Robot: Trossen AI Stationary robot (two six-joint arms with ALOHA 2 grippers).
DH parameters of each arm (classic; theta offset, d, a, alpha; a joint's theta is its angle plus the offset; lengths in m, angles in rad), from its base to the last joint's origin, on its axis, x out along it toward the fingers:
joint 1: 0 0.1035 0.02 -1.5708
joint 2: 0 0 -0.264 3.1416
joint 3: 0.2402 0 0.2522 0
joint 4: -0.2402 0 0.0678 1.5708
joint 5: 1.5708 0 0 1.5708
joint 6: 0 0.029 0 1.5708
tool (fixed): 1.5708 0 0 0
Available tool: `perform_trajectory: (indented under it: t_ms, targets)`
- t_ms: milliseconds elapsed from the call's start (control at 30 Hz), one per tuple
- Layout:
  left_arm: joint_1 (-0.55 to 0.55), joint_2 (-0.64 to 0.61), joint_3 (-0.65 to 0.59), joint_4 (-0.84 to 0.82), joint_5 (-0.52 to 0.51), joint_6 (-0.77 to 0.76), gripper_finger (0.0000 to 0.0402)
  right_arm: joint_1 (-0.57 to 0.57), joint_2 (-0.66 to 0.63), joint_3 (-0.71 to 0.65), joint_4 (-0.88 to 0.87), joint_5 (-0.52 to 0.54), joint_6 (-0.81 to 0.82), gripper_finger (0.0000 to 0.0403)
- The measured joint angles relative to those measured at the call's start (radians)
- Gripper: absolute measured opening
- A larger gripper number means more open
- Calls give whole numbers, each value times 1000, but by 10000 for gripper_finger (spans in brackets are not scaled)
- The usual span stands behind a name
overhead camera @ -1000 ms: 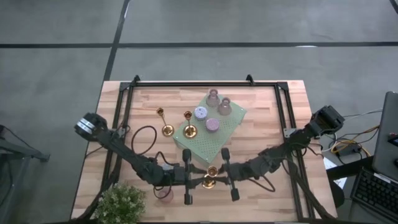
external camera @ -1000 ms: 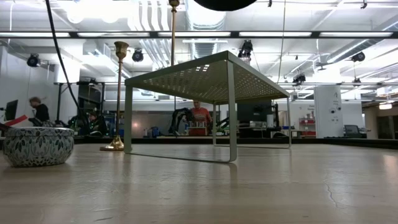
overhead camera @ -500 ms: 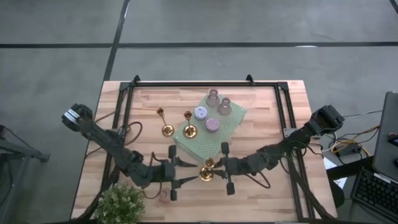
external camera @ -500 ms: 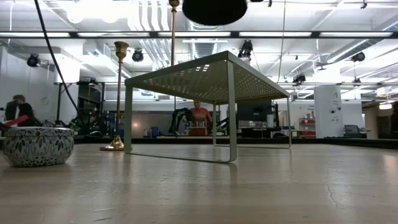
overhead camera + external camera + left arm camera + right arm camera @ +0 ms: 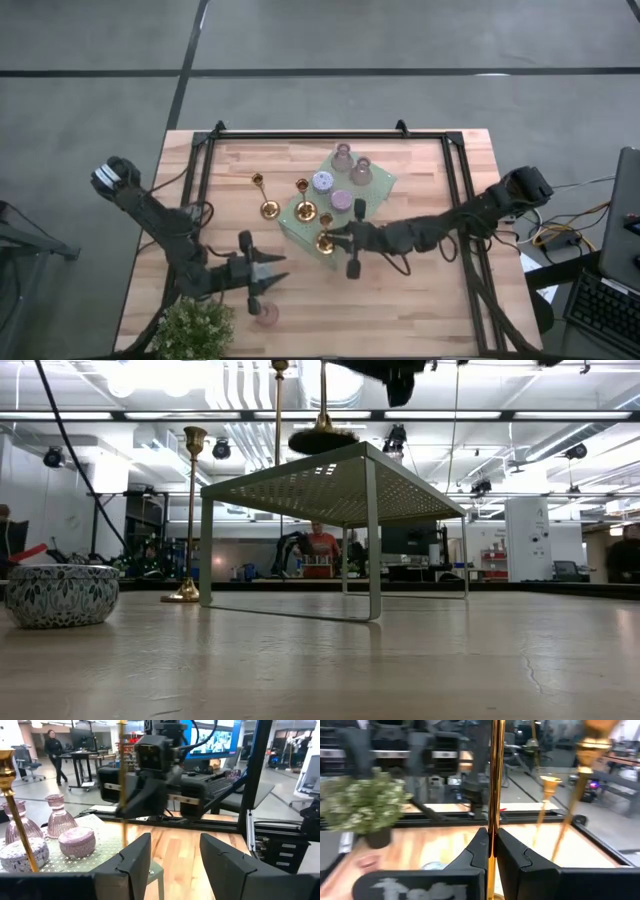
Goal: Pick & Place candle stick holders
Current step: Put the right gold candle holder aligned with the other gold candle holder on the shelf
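The right gripper (image 5: 338, 238) is holding a gold candlestick (image 5: 324, 243) by its thin stem, and its fingers (image 5: 481, 851) are clenched on that stem in the right wrist view. In the high view the candlestick is hanging upright over the near corner of the pale-green dotted rack (image 5: 372, 200). In the low view its round base (image 5: 322, 438) is just above the rack top (image 5: 340, 472); I cannot tell if it is touching already.

The left gripper (image 5: 262, 276) is waiting near the front left of the surface (image 5: 430, 300), beside the small green plant (image 5: 193, 328). Its fingers (image 5: 136, 857) are released and are grasping nothing.

A second gold candlestick (image 5: 303, 205) is already standing on the rack, and a third one (image 5: 264, 199) is standing on the wood just beside the rack. The small round holders, lilac (image 5: 342, 200) and pale blue (image 5: 322, 181), and two pink glass pieces (image 5: 352, 165) are also sitting on the rack top. A small pink holder (image 5: 266, 314) is lying on the surface near the plant.

To my judgement, the placing step is in hand: the carried candlestick is being brought to its place on the rack. The next move is asking for a straight lowering until the base is resting flat, well inside the edge, and only then for opening the fingers, because such a tall thin piece can fall easily and hit the candlestick next to it.
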State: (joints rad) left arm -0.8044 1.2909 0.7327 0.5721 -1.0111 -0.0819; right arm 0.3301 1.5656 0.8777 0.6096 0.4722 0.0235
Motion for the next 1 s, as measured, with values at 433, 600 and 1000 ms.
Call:
perform_trajectory:
  t_ms: [433, 600, 1000]
  targets:
    - [-4, -15, -39, 23, -1, 2, 175, -119, -2, -57, 58, -24, 48, 13]
    - [-4, -15, -39, 23, 0, 5, 175, -134, -2, -73, 55, -27, 54, 13]
    - [-4, -15, -39, 23, 0, 4, 175, -136, -2, -79, 57, -27, 56, 13]
